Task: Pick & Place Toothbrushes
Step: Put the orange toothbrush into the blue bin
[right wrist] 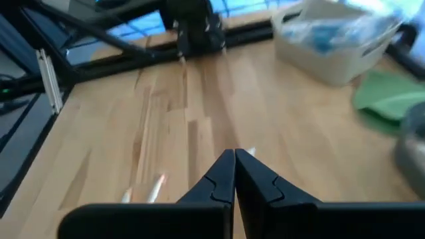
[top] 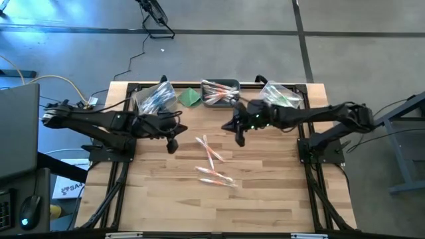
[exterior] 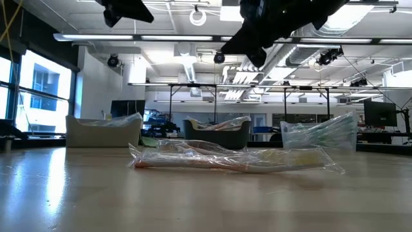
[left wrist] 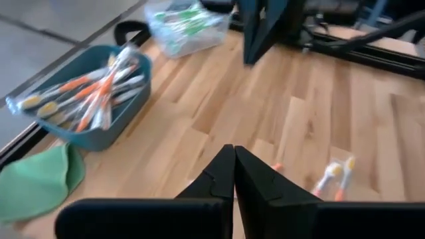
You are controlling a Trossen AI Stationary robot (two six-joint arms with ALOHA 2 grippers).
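Several loose toothbrushes with orange parts, in clear wrappers, lie flat on the wooden table's middle. More toothbrushes fill three bins at the far edge: blue ones on the left, orange ones in the middle, green ones on the right. My left gripper hangs shut above the table, left of the loose toothbrushes, with nothing in it. Right of them and toward the far side, my right gripper hangs shut too, also with nothing in it.
A folded green cloth lies between the left and middle bins. Black frame rails run along the table's left and right sides. Bare wood stretches from the loose toothbrushes to the near edge.
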